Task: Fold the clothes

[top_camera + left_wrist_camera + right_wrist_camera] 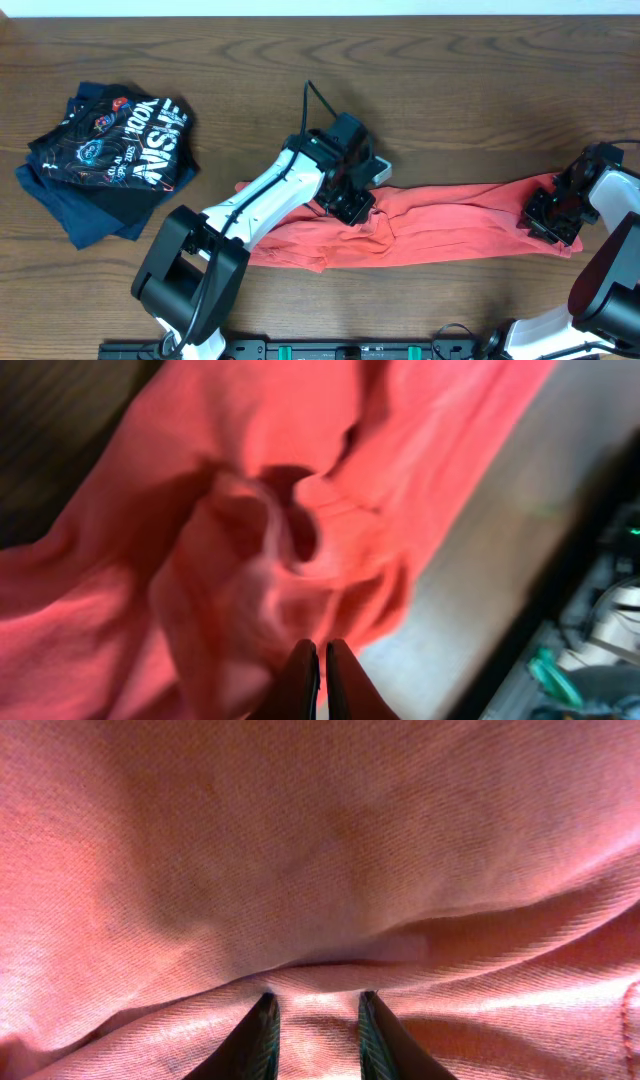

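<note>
A: Across the middle and right of the table (pixel 450 80), the T-shirt (pixel 450 225) is lying as a long, crumpled band. Where are the jaws sitting?

B: The left gripper (pixel 352 205) is lifting the band's left part, its jaws closed together on a pinch of bunched fabric. The right gripper (pixel 553 218) is resting on the far right end, jaws part open.

A: Room for moving?

B: Bare wood is showing behind the band and in front of it. The left arm is slanting over the band's left tip.

A: Anything nearby?

B: A pile of dark garments (pixel 110 150) is sitting at the far left, well apart from the shirt.
</note>
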`<state>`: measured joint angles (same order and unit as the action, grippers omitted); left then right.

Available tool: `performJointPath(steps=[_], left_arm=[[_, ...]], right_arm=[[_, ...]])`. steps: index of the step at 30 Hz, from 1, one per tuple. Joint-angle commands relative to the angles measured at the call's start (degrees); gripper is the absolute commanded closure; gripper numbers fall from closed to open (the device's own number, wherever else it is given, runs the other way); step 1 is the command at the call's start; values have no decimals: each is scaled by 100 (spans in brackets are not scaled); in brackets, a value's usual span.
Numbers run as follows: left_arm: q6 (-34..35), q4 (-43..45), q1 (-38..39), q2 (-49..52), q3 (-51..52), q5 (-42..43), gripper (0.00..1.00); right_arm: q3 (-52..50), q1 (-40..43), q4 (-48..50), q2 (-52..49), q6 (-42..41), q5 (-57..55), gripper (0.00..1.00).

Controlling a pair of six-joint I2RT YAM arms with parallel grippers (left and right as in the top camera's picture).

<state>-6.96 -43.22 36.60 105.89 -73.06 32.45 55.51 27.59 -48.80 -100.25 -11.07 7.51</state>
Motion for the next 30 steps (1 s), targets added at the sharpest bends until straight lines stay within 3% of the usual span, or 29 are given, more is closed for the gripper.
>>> performJointPath(steps=[1,5,22,30], left_arm=[[422,175,-85,138,177,-769,92],[787,474,-247,160,354,-1307,92],[1318,494,-675,116,778,-1515,91],[1825,-15,-1384,-424,743,-1530,87]], right_arm=[[-35,-105,-24,59,0,4,75],[-35,-105,-24,59,0,4,75],[-35,-105,-48,59,0,4,75],[-35,-103,-39,59,-2,4,75]])
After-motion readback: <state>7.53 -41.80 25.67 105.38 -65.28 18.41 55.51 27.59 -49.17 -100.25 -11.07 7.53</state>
